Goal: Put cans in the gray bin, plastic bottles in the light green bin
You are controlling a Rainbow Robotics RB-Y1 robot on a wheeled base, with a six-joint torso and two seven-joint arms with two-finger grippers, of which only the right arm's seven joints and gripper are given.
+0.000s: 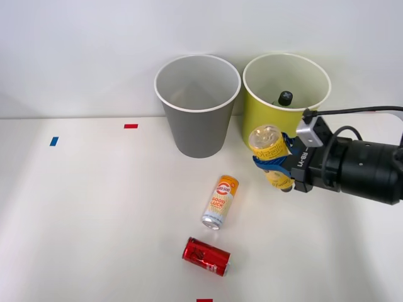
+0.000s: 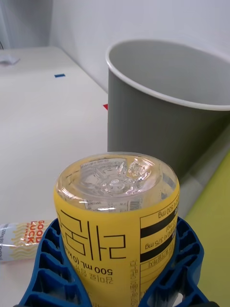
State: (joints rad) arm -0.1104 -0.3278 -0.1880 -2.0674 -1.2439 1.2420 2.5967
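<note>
Front view | right gripper (image 1: 272, 162) clamps yellow bottle (image 1: 267, 146) beside light green bin (image 1: 286, 94) at table's back edge | lift clear of rim, then release.

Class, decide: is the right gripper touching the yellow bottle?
Touching. The right wrist view shows the blue fingers pressed against both sides of the yellow bottle, held by the right gripper.

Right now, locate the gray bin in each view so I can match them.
Front view: gray bin stands at top centre, left of the light green bin.
Right wrist view: gray bin fills the upper right, beyond the held yellow bottle.
Shared landmark: that bottle.
</note>
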